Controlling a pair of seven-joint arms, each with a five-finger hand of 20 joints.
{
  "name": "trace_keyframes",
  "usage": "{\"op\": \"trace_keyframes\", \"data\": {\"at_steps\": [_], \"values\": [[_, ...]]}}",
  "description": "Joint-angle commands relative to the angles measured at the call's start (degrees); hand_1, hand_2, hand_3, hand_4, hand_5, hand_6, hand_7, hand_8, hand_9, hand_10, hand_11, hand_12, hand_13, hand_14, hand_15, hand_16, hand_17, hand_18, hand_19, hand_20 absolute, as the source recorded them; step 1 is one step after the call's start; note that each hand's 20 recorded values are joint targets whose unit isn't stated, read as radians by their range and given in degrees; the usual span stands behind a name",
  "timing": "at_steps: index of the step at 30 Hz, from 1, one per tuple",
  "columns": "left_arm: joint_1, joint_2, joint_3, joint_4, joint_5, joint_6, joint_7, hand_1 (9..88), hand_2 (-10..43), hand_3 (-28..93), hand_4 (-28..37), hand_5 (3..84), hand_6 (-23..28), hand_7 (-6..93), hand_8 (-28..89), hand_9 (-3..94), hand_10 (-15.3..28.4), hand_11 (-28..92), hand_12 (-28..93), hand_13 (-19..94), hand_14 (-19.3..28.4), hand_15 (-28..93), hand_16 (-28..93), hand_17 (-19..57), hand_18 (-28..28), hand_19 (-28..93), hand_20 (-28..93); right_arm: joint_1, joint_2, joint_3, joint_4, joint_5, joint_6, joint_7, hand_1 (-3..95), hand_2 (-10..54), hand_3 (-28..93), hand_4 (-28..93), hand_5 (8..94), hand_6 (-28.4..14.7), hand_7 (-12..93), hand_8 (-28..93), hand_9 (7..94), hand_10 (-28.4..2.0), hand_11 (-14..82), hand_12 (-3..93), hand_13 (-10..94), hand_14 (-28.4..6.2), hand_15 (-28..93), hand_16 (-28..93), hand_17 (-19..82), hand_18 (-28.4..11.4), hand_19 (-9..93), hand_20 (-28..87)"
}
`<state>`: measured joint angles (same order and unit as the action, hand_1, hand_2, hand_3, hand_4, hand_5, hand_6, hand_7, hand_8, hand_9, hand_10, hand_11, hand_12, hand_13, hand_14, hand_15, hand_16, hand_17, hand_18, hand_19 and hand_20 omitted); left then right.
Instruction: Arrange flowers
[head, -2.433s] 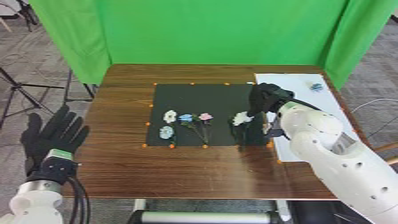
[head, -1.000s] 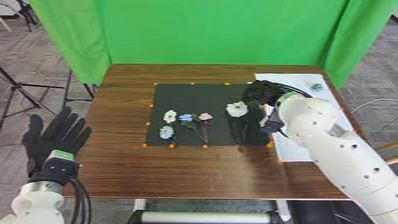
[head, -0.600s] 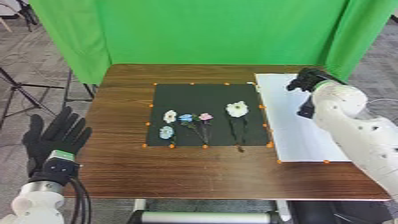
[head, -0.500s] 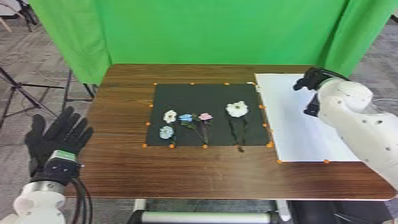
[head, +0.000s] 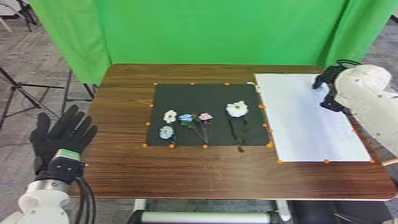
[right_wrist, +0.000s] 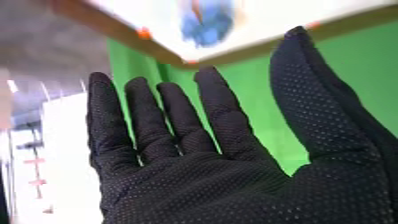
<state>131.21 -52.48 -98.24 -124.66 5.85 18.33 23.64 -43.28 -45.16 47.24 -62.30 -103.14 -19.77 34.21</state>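
Green curtain (head: 195, 37) hangs behind a brown wooden table (head: 115, 172), on which a black mat (head: 209, 92) lies flat, the landmark for everything that follows. Just beside the mat's right edge is a white board (head: 306, 127).

Five flowers lie on the mat, blooms away from the viewer, stems pointing toward the viewer. On its left side are a small white flower (head: 170, 116) and, nearer the mat's front edge, a pale blue flower (head: 166, 132). Toward its middle, a blue flower (head: 186, 117) and a pink flower (head: 205, 116) sit close together. On its right side is a large white flower (head: 236, 109), its stem tip reaching just past the front edge.

One more bloom, a blurred blue one (right_wrist: 206, 25), lies on the board, to the right of the mat. The arranging looks mostly done: five placed, at least this one left to bring over, probably into one of the gaps on the mat.

The right robot hand (head: 330, 79) is over the board's far part, well apart from the mat; its fingers are spread, thumb wide, holding nothing. The left robot hand (head: 62, 134) is well to the mat's left, beyond the table's edge, fingers extended and holding nothing.
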Motion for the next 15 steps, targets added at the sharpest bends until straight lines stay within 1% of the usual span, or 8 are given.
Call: {"op": "trace_keyframes", "data": {"at_steps": [1,7,9,10,11,12,13,15], "values": [[-0.6,0.37,0.87,0.31,0.15,-1.13,0.02,26.0,12.0,68,-28.3,34.9,6.3,18.6,-11,24.6,13.0,23,8,11,12.2,31,-10,-5.1,11.2,27,8,-0.5,-0.5,1.1,2.9,0.2,-2.7,-2.5,25.6,6.9,84,-25,27.7,-6.4,20,-14,24.0,-15.5,11.6,7.8,16,-14.4,32,-2,10,-17.9,45,15],[-0.3,-0.05,0.59,0.15,0.65,-0.97,-0.56,26.0,12.0,68,-28.3,34.9,6.3,18.6,-11,24.5,13.0,23,8,11,12.2,31,-10,-5.1,11.2,27,8,-4.0,0.7,2.8,0.2,-1.4,-0.8,-6.4,30.4,4.8,86,-27,27.6,-6.2,22,-15,24.3,-12.6,15.0,6.8,19,-13.2,33,-2,11,-17.5,46,16],[-0.6,-0.23,0.72,0.30,0.78,-1.10,-0.83,26.1,12.0,68,-28.3,34.8,6.2,18.7,-11,24.4,13.0,23,8,11,12.2,31,-10,-5.1,11.2,27,8,-5.0,1.3,3.1,-0.9,-2.7,0.5,-8.3,32.6,3.2,87,-28,28.8,-5.4,24,-16,26.6,-10.9,16.8,6.2,20,-12.6,35,-2,12,-17.4,46,16],[-0.6,-0.25,0.89,0.30,0.32,-1.03,-0.58,26.1,12.0,68,-28.3,34.8,6.2,18.7,-11,24.4,13.0,23,8,11,12.2,31,-10,-5.1,11.2,27,8,-5.5,1.5,3.2,-1.7,-3.0,0.4,-9.1,33.1,2.7,87,-28,30.0,-4.9,26,-17,28.4,-10.5,17.1,6.2,22,-12.1,35,-2,12,-17.4,47,16],[-0.7,-0.43,0.86,0.32,0.40,-0.90,-0.90,26.2,12.0,68,-28.3,34.8,6.3,18.7,-11,24.4,13.0,23,8,11,12.2,31,-10,-5.1,11.2,27,8,-6.4,1.8,4.5,-2.7,-3.5,-1.0,-9.7,33.4,2.2,87,-28,30.8,-4.5,27,-18,30.1,-10.1,17.8,6.5,23,-12.0,35,-2,13,-17.4,47,16],[-0.7,-0.56,0.73,0.41,0.75,-1.03,-1.38,26.1,12.0,68,-28.3,34.9,6.3,18.6,-11,24.4,13.0,23,8,11,12.2,31,-10,-5.1,11.2,27,8,-6.9,2.0,4.9,-3.3,-3.5,-1.3,-9.8,34.3,0.5,88,-28,37.5,-2.3,30,-19,40.2,-9.7,19.0,8.5,29,-11.2,35,1,14,-17.3,47,16],[-0.5,-0.31,0.69,0.33,0.54,-0.85,-1.19,26.1,12.0,68,-28.3,34.9,6.3,18.6,-11,24.4,13.0,23,8,11,12.1,31,-10,-5.1,11.2,27,8,-7.3,2.1,5.3,-3.9,-3.5,-1.7,-9.7,35.3,-0.5,87,-28,46.9,-0.4,30,-19,49.9,-9.6,19.6,10.9,37,-10.3,34,4,16,-16.9,48,17],[-0.4,-0.62,0.47,0.39,0.80,-0.96,-1.62,26.1,12.0,68,-28.3,34.9,6.3,18.7,-11,24.5,13.0,23,8,11,12.2,31,-10,-5.1,11.2,27,8,-8.9,2.8,6.3,-5.7,-3.4,0.1,-8.6,36.5,-1.1,86,-28,55.2,0.0,30,-19,58.4,-10.5,21.4,13.1,45,-9.8,37,8,18,-16.9,53,20]]}}
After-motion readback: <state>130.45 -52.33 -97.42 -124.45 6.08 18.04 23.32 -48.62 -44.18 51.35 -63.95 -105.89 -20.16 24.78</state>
